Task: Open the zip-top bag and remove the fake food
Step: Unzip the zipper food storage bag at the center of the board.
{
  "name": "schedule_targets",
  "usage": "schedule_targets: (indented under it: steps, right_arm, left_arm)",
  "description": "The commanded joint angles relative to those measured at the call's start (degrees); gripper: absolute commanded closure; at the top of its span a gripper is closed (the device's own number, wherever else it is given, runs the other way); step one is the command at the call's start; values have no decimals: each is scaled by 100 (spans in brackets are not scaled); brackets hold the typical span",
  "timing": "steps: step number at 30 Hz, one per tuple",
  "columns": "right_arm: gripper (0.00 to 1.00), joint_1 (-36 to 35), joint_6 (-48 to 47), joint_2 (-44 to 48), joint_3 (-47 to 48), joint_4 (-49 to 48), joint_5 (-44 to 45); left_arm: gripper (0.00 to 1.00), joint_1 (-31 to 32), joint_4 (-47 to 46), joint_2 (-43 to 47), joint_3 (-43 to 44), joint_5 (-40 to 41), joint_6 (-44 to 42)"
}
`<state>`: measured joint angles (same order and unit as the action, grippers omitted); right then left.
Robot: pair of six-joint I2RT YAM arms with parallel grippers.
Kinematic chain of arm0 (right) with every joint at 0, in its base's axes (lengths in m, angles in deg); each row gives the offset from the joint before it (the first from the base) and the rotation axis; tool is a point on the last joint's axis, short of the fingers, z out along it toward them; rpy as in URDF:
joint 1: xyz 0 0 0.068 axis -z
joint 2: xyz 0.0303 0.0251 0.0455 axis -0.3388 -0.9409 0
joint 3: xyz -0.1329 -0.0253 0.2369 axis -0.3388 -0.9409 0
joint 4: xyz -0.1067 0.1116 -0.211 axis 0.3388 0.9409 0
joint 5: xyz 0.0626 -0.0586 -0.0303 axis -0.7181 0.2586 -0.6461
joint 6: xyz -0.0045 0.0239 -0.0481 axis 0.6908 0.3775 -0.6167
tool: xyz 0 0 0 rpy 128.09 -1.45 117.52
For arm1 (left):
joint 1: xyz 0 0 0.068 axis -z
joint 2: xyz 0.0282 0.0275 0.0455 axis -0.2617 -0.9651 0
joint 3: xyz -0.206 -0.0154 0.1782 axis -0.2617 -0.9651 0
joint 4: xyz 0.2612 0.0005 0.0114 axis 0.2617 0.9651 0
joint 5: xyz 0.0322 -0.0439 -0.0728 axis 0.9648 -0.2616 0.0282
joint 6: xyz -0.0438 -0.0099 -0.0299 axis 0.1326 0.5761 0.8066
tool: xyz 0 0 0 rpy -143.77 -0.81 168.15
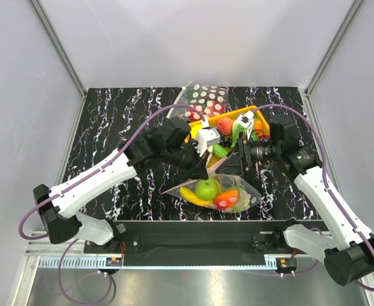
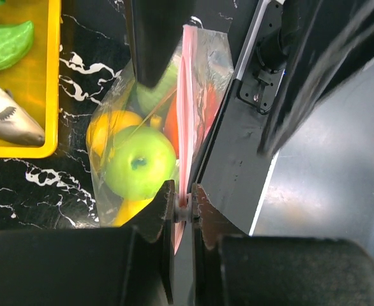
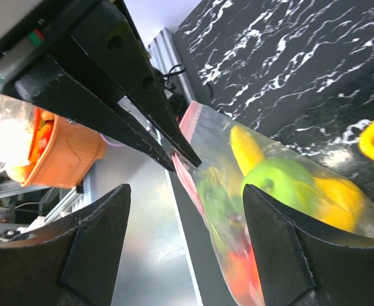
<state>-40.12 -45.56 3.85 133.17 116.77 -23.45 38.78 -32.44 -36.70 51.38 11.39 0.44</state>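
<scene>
Left wrist view: the left hand (image 2: 184, 207) is pressed together on the pink strip (image 2: 186, 108) of the bag (image 2: 209, 64), pinching it. The right hand (image 3: 187, 188) is spread wide near the strip, holding nothing. To open well, I think it should pinch only the opposite lip and pull apart slowly. The bag sits at the middle of the near edge of the desk (image 1: 110, 115), long axis along this edge, mouth lifted toward the far edge, food (image 2: 139, 162) inside.
</scene>
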Motion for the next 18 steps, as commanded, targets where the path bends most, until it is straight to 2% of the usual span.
schedule_targets:
  steps: [1,3,7,8,10,11,18]
  right_arm:
    - [23,-200,252,11,-103,-518,-30]
    - [24,-236,445,55,-270,-773,-48]
    - [46,-262,1191,117,-569,-1801,-109]
    - [63,-271,1272,82,-647,-1916,-110]
    - [84,-271,1308,64,-675,-1961,-83]
    - [100,-280,1256,73,-692,-1926,-48]
    - [100,-271,606,380,-569,-1154,602]
  left_arm:
    - [100,1,-417,-21,284,-199,54]
    - [100,1,-469,-56,284,-251,80]
    - [100,-8,-619,-83,241,-427,203]
    - [100,-8,-689,-83,223,-453,221]
    - [100,1,-724,-83,232,-471,256]
    - [100,1,-724,-74,232,-463,265]
    - [100,-8,-452,101,39,-313,151]
